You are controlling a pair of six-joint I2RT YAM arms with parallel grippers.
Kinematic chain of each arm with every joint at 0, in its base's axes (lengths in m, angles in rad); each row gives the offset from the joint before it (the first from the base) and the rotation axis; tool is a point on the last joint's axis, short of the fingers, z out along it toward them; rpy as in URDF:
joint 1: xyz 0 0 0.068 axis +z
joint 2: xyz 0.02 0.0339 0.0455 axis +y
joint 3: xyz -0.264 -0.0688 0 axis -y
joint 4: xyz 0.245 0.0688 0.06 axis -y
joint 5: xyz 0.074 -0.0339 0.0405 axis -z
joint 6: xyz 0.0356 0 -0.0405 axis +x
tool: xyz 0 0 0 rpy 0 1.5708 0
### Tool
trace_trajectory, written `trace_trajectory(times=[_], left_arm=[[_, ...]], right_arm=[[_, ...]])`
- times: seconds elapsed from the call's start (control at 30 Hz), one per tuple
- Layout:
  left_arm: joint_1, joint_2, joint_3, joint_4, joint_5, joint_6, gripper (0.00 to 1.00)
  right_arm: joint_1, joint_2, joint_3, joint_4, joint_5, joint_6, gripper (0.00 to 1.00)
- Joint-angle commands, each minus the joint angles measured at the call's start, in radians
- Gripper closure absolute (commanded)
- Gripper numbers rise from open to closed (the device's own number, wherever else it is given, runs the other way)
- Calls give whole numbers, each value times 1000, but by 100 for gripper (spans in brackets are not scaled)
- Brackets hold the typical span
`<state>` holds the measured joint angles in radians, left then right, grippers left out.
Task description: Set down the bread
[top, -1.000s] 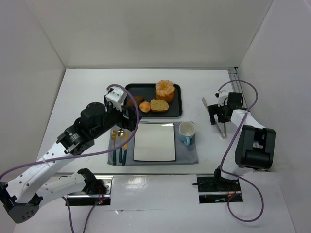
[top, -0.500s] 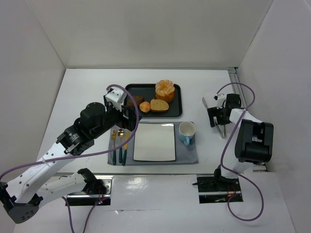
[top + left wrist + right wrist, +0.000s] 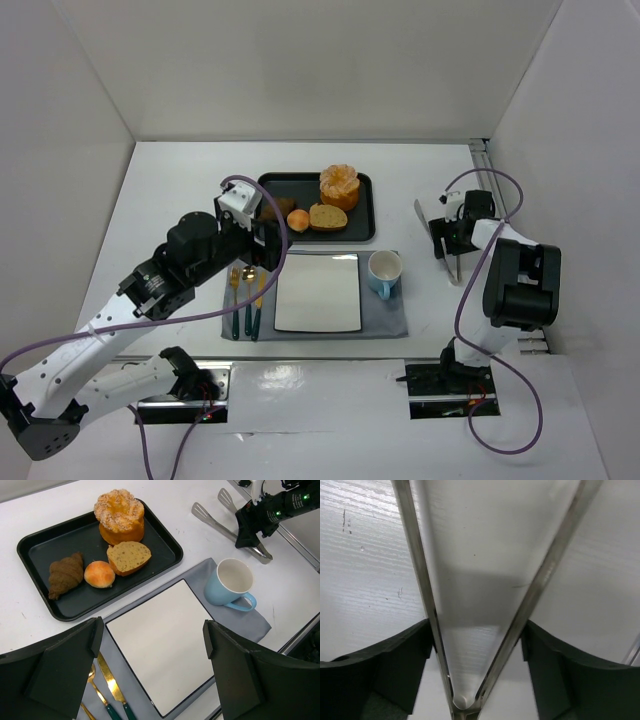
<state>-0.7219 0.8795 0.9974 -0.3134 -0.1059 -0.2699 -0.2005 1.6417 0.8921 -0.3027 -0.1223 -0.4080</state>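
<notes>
Against the frame of a second ago, the right arm's elbow is seen drawn slightly inward and its wrist shifted a little toward the tray; the left arm and all the tableware are found where they were.

The black tray [image 3: 45,550] is loaded with four items. The bread [image 3: 99,574], a small round golden bun, is set near the middle of the tray, touching the bread slice [image 3: 129,556] on one side and just beside the brown croissant [image 3: 66,573] on the other. The large ridged orange pastry [image 3: 119,516] is stood behind the slice.

A white square plate [image 3: 165,640] and a light-blue cup [image 3: 231,582] are laid on a grey placemat [image 3: 250,622], with a gold knife [image 3: 112,682] beside the plate.

The left gripper [image 3: 152,630] is held above the near edge of the tray, its fingers spread wide with nothing between them. The right gripper [image 3: 475,650] is lowered over the metal tongs [image 3: 416,575] on the tabletop [image 3: 180,180], its fingers parted and set either side of the tongs' two arms near the hinge.
</notes>
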Motion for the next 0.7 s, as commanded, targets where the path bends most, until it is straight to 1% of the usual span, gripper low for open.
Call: trace_trajectory(times=[0.0, 0.07, 0.13, 0.2, 0.23, 0.27, 0.3, 0.33, 0.37, 0.4, 0.43, 0.47, 0.5, 0.6, 0.67], left_arm=[[-4, -16, -3, 50, 3, -22, 0], [-4, -16, -3, 50, 3, -22, 0], [-4, -16, -3, 50, 3, -22, 0], [-4, -16, -3, 50, 3, -22, 0], [-4, -16, -3, 50, -6, -22, 0], [-4, -16, -3, 50, -6, -22, 0], [-4, -16, -3, 50, -6, -22, 0], [-4, -16, -3, 50, -6, -22, 0], [-4, -16, -3, 50, -6, -22, 0], [-4, -16, -3, 50, -6, -22, 0], [-4, -16, -3, 50, -15, -22, 0], [-4, -16, -3, 50, -15, -22, 0], [-4, -16, -3, 50, -15, -22, 0], [-4, -25, -3, 50, -34, -22, 0], [-4, -25, -3, 50, -43, -12, 0]], right_arm=[[6, 18, 27, -2, 6, -5, 25], [6, 29, 36, -25, -11, -5, 29], [6, 38, 56, -44, -28, -5, 42], [6, 38, 56, -55, -49, 6, 49], [6, 23, 56, -55, -50, 6, 53], [6, 11, 56, -55, -50, 6, 60], [6, -2, 56, -55, -59, 6, 60], [6, -32, 56, -44, -59, 6, 62], [6, -48, 56, -44, -68, 6, 68], [6, -65, 45, -35, -68, 6, 71], [6, -81, 45, -35, -68, 6, 76], [6, -112, 45, -35, -79, 6, 84], [6, -127, 45, -26, -79, 6, 88], [6, -200, 45, -26, -109, 6, 88], [6, -247, 63, -54, -138, 6, 85]])
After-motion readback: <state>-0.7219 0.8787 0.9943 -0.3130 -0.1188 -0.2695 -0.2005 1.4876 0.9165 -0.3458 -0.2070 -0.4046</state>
